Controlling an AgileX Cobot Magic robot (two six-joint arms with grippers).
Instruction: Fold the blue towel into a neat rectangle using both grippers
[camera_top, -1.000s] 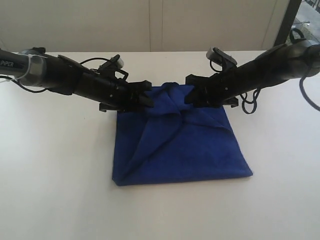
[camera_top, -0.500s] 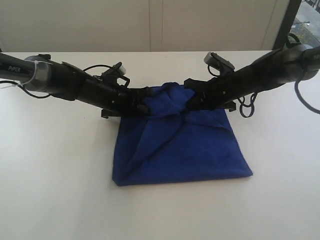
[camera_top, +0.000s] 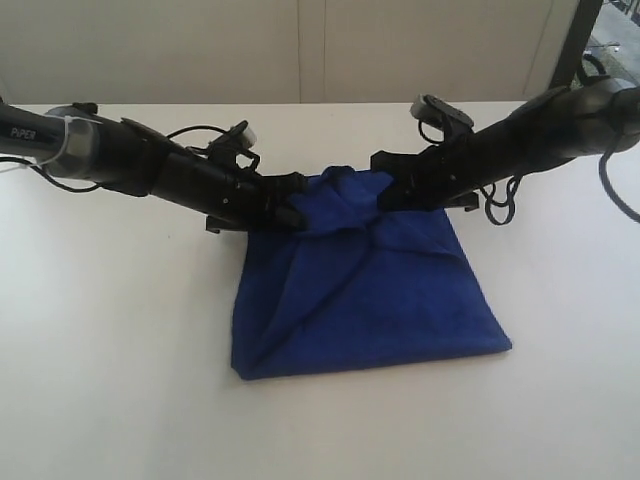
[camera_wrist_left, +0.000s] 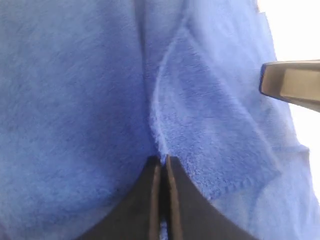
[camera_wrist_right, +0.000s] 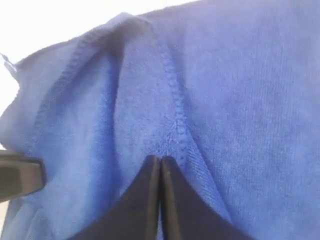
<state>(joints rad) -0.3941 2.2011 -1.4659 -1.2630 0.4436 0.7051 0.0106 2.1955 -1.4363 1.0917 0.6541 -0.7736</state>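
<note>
The blue towel (camera_top: 365, 295) lies on the white table (camera_top: 120, 350), its far edge gathered and raised into a hump between the two arms. My left gripper (camera_top: 292, 215) is shut on the towel's far-left edge; in the left wrist view its jaws (camera_wrist_left: 163, 161) pinch a fold of the towel (camera_wrist_left: 90, 100). My right gripper (camera_top: 388, 197) is shut on the far-right edge; the right wrist view shows its jaws (camera_wrist_right: 160, 161) closed on the stitched hem of the towel (camera_wrist_right: 235, 90). Creases run from the pinched points down toward the near-left corner.
Black cables (camera_top: 495, 205) hang beside the right arm at the towel's far right. A wall (camera_top: 300, 50) runs along the table's far edge. The other gripper's finger (camera_wrist_left: 292, 82) shows at the edge of the left wrist view.
Both grippers closed on the towel's far edge. The gathered edge has stayed at about the same height, and the towel's near edge has shifted slightly toward the front.
</note>
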